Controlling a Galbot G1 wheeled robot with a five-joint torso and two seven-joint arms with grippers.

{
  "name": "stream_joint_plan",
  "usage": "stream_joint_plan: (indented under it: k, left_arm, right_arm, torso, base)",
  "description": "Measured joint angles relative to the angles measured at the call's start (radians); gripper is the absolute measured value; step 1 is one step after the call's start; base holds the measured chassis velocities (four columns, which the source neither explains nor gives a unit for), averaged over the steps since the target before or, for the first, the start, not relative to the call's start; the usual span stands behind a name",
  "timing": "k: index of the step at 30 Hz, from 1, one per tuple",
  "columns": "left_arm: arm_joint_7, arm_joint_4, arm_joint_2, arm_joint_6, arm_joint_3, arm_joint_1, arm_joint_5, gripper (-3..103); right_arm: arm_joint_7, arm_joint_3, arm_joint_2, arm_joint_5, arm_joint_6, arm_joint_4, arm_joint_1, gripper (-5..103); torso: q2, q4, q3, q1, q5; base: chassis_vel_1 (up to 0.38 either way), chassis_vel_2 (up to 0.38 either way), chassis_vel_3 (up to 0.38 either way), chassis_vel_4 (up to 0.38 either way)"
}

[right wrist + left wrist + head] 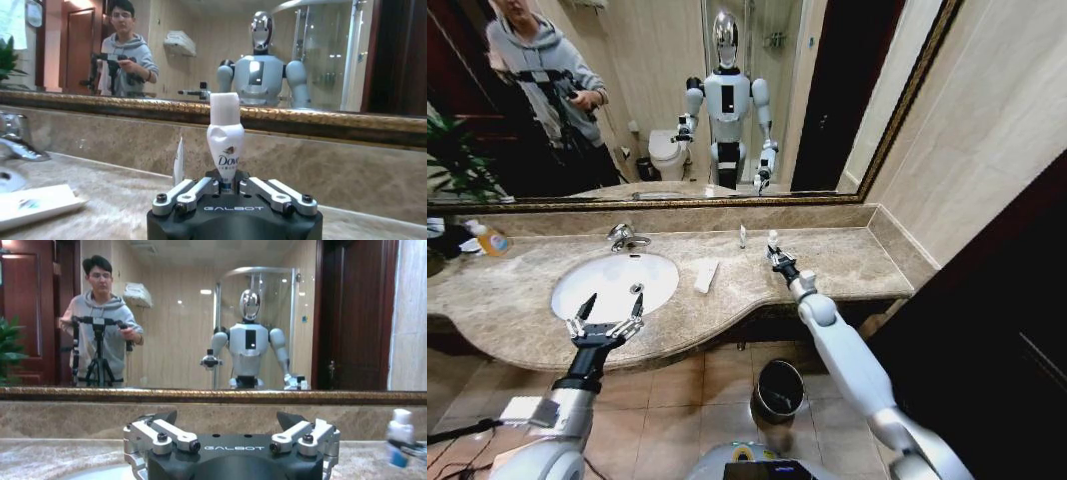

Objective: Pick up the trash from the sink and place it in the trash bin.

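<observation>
The white oval sink [597, 285] is set in the beige marble counter, with its chrome faucet [624, 237] behind it. My left gripper [605, 318] [227, 420] hangs open over the basin's front rim, holding nothing. On the counter right of the sink, my right gripper [778, 259] [225, 186] is shut on an upright white bottle with a blue label [773, 240] [223, 142] [399, 436]. A flat white bar [706, 275] [33, 204] lies beside the basin. A slim white vial [742, 236] [179, 162] stands near the mirror. The black trash bin [778, 390] stands on the floor below the counter.
A bottle of orange liquid [492, 240] stands at the counter's far left beside some dark items. The mirror [727, 100] runs along the back wall. The counter ends at a side wall [987, 150] on the right. The floor is tiled around the bin.
</observation>
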Motion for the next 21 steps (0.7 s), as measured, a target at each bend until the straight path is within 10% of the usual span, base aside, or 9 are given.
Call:
stream_joint_plan:
  k: [9, 21]
  left_arm:
    - [0.0, 0.0, 0.0, 0.0, 0.0, 0.0, 0.0, 100]
    - [0.0, 0.0, 0.0, 0.0, 0.0, 0.0, 0.0, 100]
  right_arm:
    - [-0.01, 0.081, -0.081, 0.069, 0.081, 0.225, -0.27, 11]
    - [0.001, 0.129, -0.015, -0.021, 0.237, 0.26, -0.6, 11]
  torso:
    - [0.0, 0.0002, 0.0, 0.0, 0.0]
    - [0.0, 0.0, 0.0, 0.0, 0.0001]
  base:
    - [0.0, 0.0, 0.0, 0.0]
    - [0.0, 0.0, 0.0, 0.0]
